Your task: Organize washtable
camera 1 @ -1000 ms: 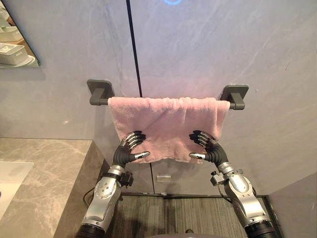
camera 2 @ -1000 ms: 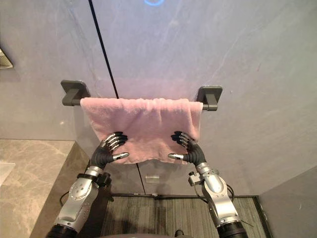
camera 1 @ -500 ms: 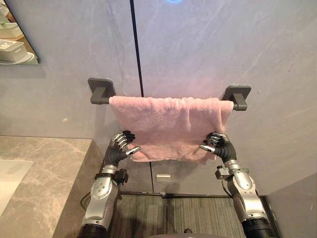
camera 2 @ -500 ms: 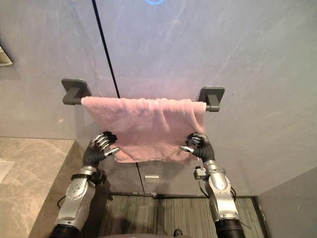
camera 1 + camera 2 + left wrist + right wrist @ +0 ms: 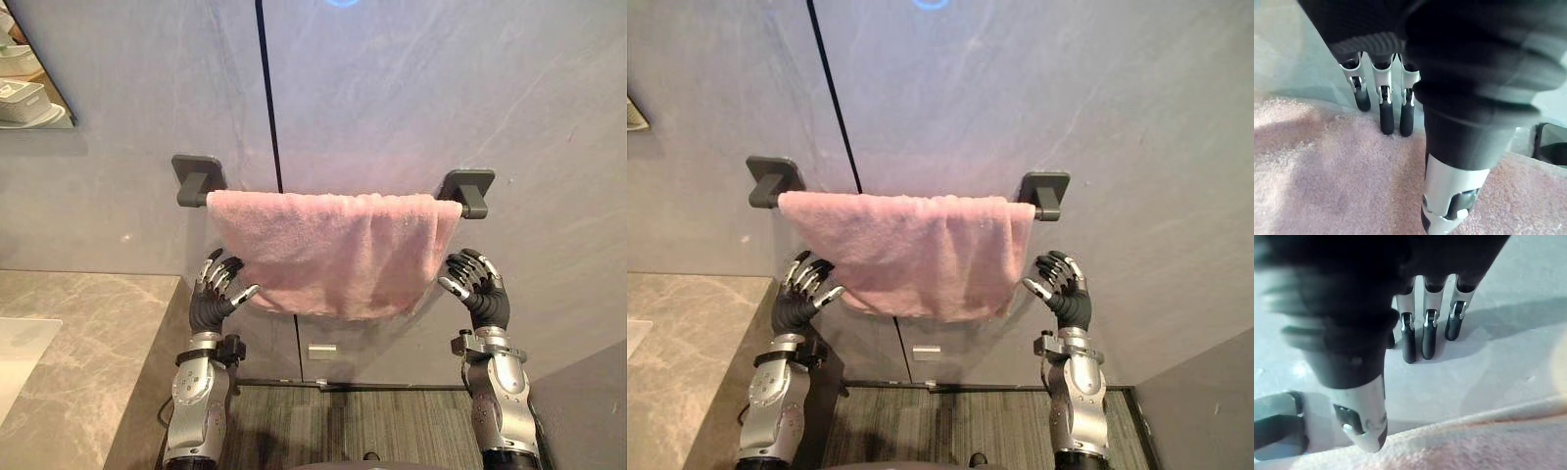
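Up and left of the bar (image 5: 200, 200) hangs one mirror (image 5: 34, 73) with a white basket (image 5: 22, 101) reflected in it; below and left of the bar lies one grey marble tabletop (image 5: 69, 333); the left hand (image 5: 211, 294) is raised below the bar's left end, fingers spread and relaxed, pinching nothing, its thumb tip just beside the lower left edge of the towel (image 5: 338, 250); in the left wrist view its fingertips (image 5: 1386, 122) reach the pink pile, though whether they press it cannot be told. One dark bar runs level across the grey wall (image 5: 392, 98), carried by two brackets, one at the left (image 5: 196, 174) and one at the right (image 5: 468, 184). One pink towel is draped over the bar, its long axis along the bar from bracket to bracket, both halves hanging down; the hem sags lowest right of the middle and rises toward the left. One black seam (image 5: 266, 98) runs down the wall behind the bar. The right hand (image 5: 480, 294) is raised below the bar's right end, fingers spread and loosely bent, just beside the towel's right edge, apart from it and holding nothing.
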### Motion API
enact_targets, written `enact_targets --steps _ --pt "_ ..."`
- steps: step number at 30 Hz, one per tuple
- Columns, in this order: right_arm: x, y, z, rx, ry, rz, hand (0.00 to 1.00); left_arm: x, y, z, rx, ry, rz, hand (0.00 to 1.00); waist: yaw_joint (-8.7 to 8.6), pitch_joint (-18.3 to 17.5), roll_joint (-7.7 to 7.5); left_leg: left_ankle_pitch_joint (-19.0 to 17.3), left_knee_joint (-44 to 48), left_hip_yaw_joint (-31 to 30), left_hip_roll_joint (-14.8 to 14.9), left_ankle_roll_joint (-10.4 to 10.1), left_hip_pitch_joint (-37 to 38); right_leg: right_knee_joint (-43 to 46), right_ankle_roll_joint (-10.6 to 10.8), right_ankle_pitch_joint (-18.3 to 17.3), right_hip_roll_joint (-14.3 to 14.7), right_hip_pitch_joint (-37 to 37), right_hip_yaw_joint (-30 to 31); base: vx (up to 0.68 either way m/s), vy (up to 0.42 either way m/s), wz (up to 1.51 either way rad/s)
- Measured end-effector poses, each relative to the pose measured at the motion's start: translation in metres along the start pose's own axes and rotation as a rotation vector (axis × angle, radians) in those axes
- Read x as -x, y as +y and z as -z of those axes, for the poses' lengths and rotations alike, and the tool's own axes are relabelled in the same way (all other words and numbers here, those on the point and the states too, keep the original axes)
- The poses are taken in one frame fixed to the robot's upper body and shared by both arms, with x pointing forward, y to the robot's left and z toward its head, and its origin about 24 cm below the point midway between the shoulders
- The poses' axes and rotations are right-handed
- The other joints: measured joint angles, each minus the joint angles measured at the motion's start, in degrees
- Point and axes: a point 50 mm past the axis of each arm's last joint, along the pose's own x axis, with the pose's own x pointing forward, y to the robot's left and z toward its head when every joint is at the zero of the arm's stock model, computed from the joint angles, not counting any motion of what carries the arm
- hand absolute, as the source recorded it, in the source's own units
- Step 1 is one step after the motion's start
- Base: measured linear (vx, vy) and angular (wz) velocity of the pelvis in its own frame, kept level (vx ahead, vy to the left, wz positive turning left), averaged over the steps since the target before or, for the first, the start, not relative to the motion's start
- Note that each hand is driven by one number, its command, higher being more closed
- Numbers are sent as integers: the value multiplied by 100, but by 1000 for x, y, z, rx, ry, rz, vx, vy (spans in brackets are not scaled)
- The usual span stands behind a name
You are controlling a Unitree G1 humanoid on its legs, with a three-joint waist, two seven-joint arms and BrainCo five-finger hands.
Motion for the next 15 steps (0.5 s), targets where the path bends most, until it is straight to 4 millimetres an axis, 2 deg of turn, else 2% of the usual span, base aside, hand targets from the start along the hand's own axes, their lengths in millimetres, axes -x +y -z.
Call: enact_targets --steps 8,15 --pt "21 -12 -2 49 -1 58 0 16 4 10 27 44 -49 0 2 6 23 -1 -1 2 0 0 5 -3 0 0 -2 6 -1 0 0 0" --pt "57 -32 15 152 117 149 0 48 11 29 46 147 -118 0 6 37 105 -4 -22 13 16 0 -11 25 2 -31 -4 11 -1 0 0 0"
